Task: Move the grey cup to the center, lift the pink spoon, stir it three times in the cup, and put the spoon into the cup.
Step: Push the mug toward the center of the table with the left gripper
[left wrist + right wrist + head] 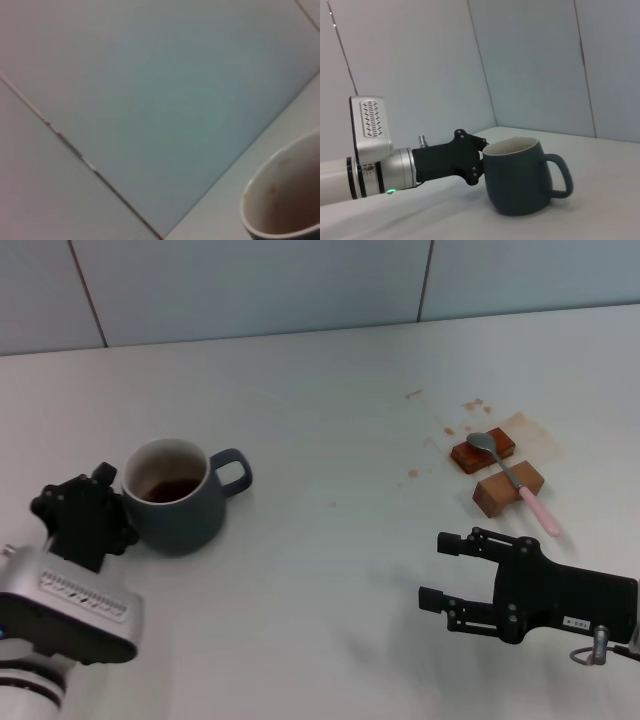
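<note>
Sitting left of the desk [330, 580] centre, stout blue-grey ceramic mug [180, 495] not yet moved; left gripper [118, 502] against its side, grip impossible to tell. Slim pink-handled metal spoon [515, 480] untouched across brown blocks [495, 470], far right. Right gripper [440, 570] nearby, fingers wide. Stirring all ahead. Right wrist view alone shows mug's profile; left wrist only its rim.

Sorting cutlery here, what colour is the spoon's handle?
Pale pink, on the pink spoon; head view shows it best.

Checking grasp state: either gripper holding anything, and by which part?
Left gripper is at the grey cup's wall opposite the handle; whether it grips cannot be told. Right gripper is open and empty.
</note>
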Controlling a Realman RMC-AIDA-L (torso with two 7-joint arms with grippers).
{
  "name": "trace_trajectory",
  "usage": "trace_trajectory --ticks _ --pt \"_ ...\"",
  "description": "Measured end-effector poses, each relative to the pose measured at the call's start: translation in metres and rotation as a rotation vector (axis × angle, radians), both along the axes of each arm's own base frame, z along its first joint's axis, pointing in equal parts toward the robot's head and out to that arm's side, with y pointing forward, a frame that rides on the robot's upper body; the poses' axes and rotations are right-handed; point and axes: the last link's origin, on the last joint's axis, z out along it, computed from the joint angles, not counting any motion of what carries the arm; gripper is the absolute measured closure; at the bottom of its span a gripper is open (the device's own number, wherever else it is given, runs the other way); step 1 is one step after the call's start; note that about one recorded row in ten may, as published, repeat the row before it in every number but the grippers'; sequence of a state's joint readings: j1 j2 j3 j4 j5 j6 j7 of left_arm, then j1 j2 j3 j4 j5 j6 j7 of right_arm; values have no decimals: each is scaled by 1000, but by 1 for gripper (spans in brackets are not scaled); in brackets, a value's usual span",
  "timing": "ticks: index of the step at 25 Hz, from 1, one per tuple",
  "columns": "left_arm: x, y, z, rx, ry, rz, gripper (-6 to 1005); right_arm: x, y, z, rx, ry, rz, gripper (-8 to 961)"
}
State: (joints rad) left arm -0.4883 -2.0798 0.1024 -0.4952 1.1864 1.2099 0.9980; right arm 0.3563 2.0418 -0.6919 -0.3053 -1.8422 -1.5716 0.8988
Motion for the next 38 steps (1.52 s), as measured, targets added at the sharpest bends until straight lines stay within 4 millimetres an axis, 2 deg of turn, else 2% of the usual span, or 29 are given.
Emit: trace_trajectory --ticks 9,21,26,30,35,38 --pt "21 6 -16 -73 -30 -27 1000 0 0 0 3 -1 7 182" --pt "67 15 -45 -248 -93 -146 1001 -2 -1 1 -1 9 16 182" --pt "73 15 -51 -294 -128 -160 1001 -3 -2 1 -3 14 21 182" --pt "74 18 -48 -278 -175 -137 1000 -3 -2 1 -1 13 22 182" --pt "59 25 -34 -219 -290 -63 1000 -3 -2 1 1 13 22 182" --pt "33 29 -11 -206 -401 -73 1000 -3 -1 2 7 13 23 182"
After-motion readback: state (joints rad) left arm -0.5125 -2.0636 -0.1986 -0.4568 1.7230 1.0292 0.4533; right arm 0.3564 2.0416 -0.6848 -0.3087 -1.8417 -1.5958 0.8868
